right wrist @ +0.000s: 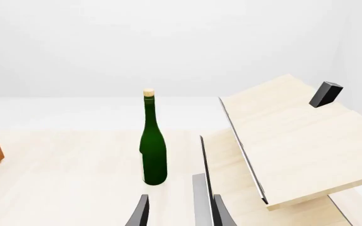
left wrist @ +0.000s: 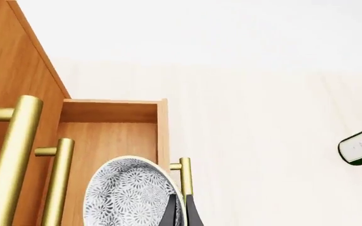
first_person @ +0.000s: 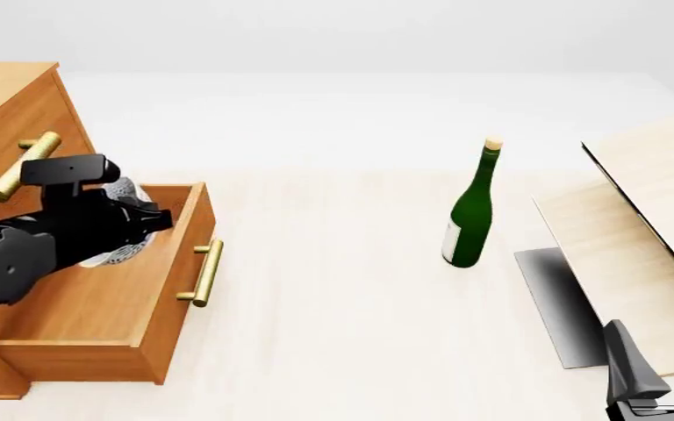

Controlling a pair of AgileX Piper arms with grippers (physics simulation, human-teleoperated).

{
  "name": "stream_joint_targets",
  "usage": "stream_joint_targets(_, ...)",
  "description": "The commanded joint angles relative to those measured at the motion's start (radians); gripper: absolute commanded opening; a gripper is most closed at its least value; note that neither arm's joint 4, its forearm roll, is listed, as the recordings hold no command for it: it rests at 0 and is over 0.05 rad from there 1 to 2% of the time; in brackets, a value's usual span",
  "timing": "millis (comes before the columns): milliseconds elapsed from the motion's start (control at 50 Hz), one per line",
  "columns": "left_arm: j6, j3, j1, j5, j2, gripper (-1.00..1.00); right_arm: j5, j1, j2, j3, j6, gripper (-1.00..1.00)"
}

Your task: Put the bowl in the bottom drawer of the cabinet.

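The bowl (left wrist: 127,195), white with a grey flower-like speckle pattern, hangs tilted over the inside of the open bottom drawer (left wrist: 109,112). My left gripper (left wrist: 179,200) is shut on the bowl's rim next to the drawer's brass handle. In the front view the black left arm covers most of the bowl (first_person: 118,195), which sits above the pulled-out bottom drawer (first_person: 173,324) of the cabinet (first_person: 10,96). My right gripper (first_person: 662,351) stands open and holds nothing at the near right, far from the cabinet.
A green bottle (first_person: 469,210) stands upright mid-table. Pale wood panels (first_person: 653,202) lean at the right, with a small black block (right wrist: 325,93) on the upper one. The two upper drawers' brass handles (left wrist: 11,155) jut out above the open drawer.
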Motion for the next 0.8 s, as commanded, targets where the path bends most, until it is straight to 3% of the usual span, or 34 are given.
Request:
stream_joint_targets(20, 0.002, 0.016, 0.017, -0.038, 0.038, -1.00, 0.000, 0.000, 0.000, 0.000, 0.000, 1.00)
stream_joint_targets(280, -0.022, 0.022, 0.031, -0.070, 0.082, -1.00, 0.000, 0.000, 0.000, 0.000, 0.000, 1.00)
stream_joint_targets(340, -0.020, -0.011, 0.043, -0.013, 0.061, -1.00, 0.000, 0.000, 0.000, 0.000, 0.000, 1.00)
stream_joint_targets(460, -0.005, 0.005, 0.068, -0.031, 0.074, -1.00, 0.000, 0.000, 0.000, 0.000, 0.000, 1.00)
stream_joint_targets(480, -0.005, 0.036, 0.067, -0.078, 0.092, -1.00, 0.000, 0.000, 0.000, 0.000, 0.000, 1.00)
stream_joint_targets(600, 0.001, -0.008, 0.073, -0.028, 0.083, -1.00, 0.000, 0.000, 0.000, 0.000, 0.000, 1.00)
stream_joint_targets(640, -0.002, 0.029, 0.073, -0.084, 0.102, -1.00, 0.000, 0.000, 0.000, 0.000, 0.000, 1.00)
stream_joint_targets(700, -0.004, 0.004, 0.073, -0.049, 0.099, -1.00, 0.000, 0.000, 0.000, 0.000, 0.000, 1.00)
stream_joint_targets(740, -0.006, 0.042, 0.071, -0.103, 0.118, -1.00, 0.000, 0.000, 0.000, 0.000, 0.000, 1.00)
stream_joint_targets(800, -0.003, 0.010, 0.076, -0.052, 0.100, -1.00, 0.000, 0.000, 0.000, 0.000, 0.000, 1.00)
